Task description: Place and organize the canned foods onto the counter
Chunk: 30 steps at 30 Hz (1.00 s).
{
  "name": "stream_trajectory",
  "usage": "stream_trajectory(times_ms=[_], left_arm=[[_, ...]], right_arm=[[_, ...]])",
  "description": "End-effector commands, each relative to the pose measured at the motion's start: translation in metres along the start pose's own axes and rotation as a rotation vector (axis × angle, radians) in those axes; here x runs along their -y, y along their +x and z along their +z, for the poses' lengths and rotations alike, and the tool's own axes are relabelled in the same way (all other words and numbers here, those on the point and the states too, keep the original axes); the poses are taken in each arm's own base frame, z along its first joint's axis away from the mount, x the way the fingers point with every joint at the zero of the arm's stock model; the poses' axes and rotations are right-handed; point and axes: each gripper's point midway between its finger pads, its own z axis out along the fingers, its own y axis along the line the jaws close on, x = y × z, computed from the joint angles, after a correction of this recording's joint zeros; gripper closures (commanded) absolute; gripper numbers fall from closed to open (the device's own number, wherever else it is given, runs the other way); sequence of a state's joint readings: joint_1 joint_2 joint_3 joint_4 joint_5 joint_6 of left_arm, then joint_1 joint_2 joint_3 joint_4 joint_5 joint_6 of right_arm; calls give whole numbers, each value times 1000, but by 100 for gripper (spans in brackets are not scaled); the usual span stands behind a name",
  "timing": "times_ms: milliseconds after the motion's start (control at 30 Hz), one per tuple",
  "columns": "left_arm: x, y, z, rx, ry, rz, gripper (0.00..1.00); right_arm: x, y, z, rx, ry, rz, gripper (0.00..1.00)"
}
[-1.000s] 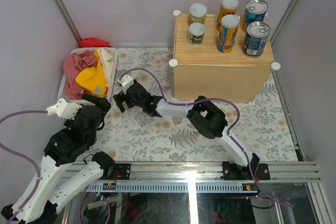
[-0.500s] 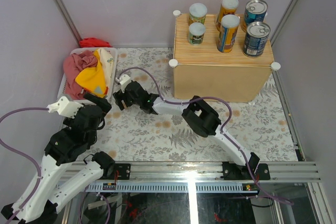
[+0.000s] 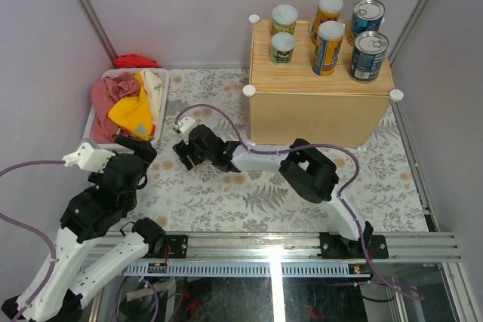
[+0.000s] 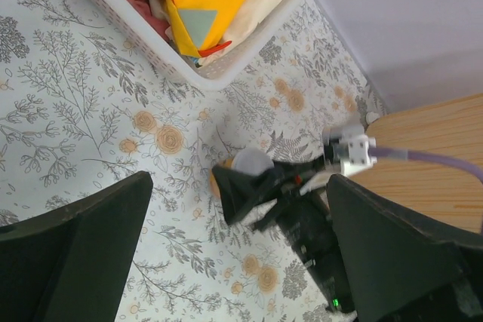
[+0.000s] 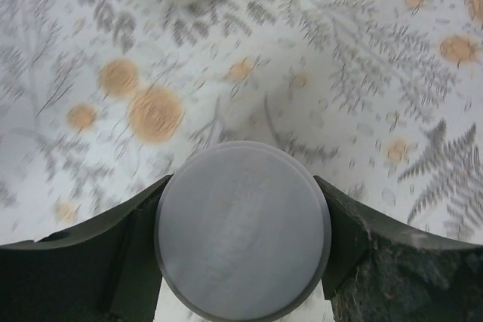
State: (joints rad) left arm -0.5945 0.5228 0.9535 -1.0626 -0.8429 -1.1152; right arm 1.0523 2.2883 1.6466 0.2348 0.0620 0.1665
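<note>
Gripping white-lidded jar (image 5: 243,231) in right tool (image 5: 241,216), lid toward wrist camera, long axis end-on, left tool (image 4: 240,180) released

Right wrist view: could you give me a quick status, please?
Left gripper open, empty. Right gripper closed on can, upright. Basket near, not touching.

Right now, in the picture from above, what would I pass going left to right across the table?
White basket of cloths → right gripper closed around a pale-lidded can → wooden counter.
</note>
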Motion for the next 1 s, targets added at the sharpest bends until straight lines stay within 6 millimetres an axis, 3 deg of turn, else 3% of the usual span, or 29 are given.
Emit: stream_trajectory(times_ms=[0,133,333,500,700,833,967], left_arm=[[6,-21,-4,71,13,-141,0],[7,-21,-5,73,15,-205,0],[17,-20,-3,63,32,-238,0],[26,-16,-1,42,49,-251,0],[36,-4,2,-8,71,-255,0],[40,3,3,-35,79,-248,0],[42,7,4,-51,82,-241,0]], right_arm=[[-48,-103,-84,194,-59,-45,90],[-60,-131,-140,220,-43,-56,98],[-43,-204,-221,337,41,-44,98],[-16,-257,-281,445,173,-72,99],[51,-292,-324,503,360,-37,99],[106,-296,-346,517,465,31,99],[143,-295,-357,501,544,63,99]])
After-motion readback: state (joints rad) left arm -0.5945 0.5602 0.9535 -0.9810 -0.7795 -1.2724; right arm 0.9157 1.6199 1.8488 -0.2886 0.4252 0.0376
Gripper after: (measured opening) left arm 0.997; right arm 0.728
